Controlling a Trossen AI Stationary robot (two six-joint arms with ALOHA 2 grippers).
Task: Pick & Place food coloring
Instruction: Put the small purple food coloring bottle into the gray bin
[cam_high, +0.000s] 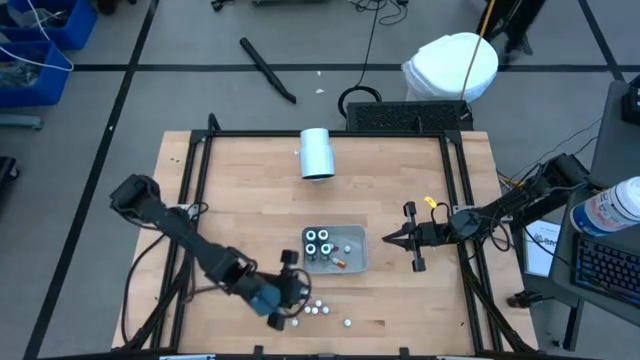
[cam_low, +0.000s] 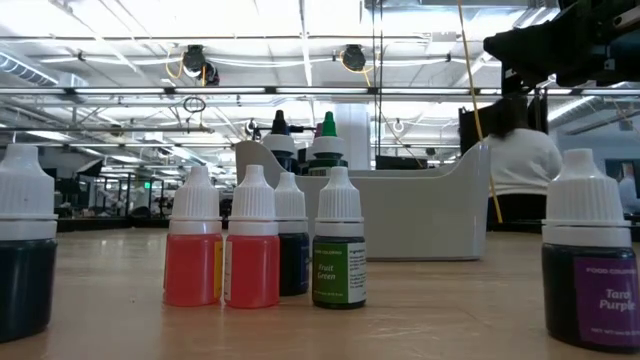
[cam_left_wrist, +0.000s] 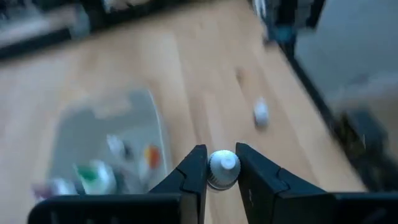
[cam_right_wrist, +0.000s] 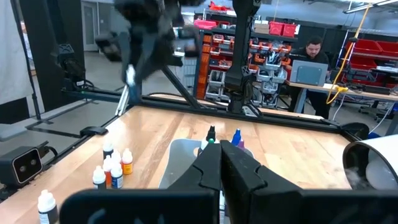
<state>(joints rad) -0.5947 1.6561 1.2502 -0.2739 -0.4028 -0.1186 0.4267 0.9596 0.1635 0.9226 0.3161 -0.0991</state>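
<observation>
Left to right across the table: left gripper (cam_high: 290, 300) near the front edge, lifted, its fingers (cam_left_wrist: 194, 174) closed narrowly on the white cap of one food coloring bottle (cam_left_wrist: 222, 169) — the grip sits high on the cap, body hanging below; just beside it, loose bottles (cam_high: 318, 308) on the bare wood, among them two red-filled ones and a Fruit Green bottle (cam_low: 339, 250), with a Taro Purple bottle (cam_low: 589, 265) apart from that cluster; next, the grey tray (cam_high: 358, 262) at table centre, already holding several dark-topped bottles (cam_high: 319, 243); behind it, a large white cylinder (cam_high: 317, 152) lying on its side; right gripper (cam_high: 392, 239) just beside the tray's right wall, pincer fully shut and empty — waiting; beyond the table, a seated person in the right wrist view

Risks: a cap-only hold may let the bottle swing or slip in transit; a low carry could clip the tray's rim or topple bottles standing inside; the parked right gripper crowds the tray's right side, so placement there risks contact
</observation>
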